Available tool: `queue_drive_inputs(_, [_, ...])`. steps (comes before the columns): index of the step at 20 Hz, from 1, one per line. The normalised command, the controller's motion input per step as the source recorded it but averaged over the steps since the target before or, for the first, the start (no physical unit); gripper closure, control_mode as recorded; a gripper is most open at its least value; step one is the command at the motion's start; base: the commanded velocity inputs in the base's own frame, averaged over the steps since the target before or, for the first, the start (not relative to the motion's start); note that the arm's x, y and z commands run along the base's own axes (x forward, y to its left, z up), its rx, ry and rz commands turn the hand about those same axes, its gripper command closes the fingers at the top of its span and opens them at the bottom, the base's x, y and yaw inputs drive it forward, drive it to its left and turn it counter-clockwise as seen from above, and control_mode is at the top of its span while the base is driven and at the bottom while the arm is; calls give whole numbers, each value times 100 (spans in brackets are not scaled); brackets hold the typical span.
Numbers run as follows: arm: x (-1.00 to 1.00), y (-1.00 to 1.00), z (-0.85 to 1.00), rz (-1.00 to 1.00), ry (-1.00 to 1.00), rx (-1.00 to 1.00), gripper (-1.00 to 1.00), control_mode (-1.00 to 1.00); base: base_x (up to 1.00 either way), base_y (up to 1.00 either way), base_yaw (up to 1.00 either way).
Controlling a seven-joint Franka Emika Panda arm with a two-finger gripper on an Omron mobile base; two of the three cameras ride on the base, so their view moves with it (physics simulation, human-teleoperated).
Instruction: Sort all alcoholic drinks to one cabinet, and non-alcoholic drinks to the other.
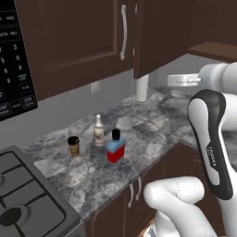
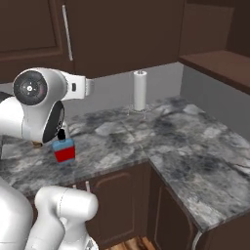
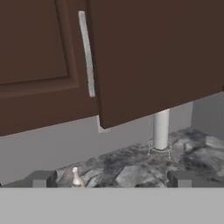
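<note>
The blue bottle [image 1: 115, 146] and pale bottle [image 1: 98, 131] stand upright, caps up, while the tool [image 3: 112, 178] is spread wide, empty.

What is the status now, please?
Hand open, empty, facing wall cabinet. Blue bottle, pale bottle, one cup on counter. Right cabinet door ajar.

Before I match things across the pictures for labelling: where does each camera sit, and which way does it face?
Left base view: behind the arm's left, facing the counter with blue bottle, pale bottle, cup; arm at right.
Right base view: behind its right, over the counter corner; arm at left.
Hand view: along the open gripper, at the wall cabinet.
Shared: the paper towel roll, blue bottle.
</note>
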Motion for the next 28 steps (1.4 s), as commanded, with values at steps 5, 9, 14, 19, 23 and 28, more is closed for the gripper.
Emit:
queue_drive_inputs(5, [0, 0, 0, 0, 0, 0, -100, 100, -6, 40, 28])
queue_drive_inputs(9, [0, 0, 0, 0, 0, 0, -100, 100, 0, 40, 25])
queue_drive_inputs(14, [0, 0, 0, 0, 0, 0, -100, 100, 0, 24, 14])
queue_drive_inputs(19, [0, 12, -14, 4, 6, -4, -100, -100, 0, 5, 2])
queue_drive_inputs(23, [0, 44, -49, 5, 19, -13, -100, -100, 0, 0, 0])
queue_drive_inputs(28, [0, 52, -44, 5, 8, -9, -100, -100, 0, 0, 0])
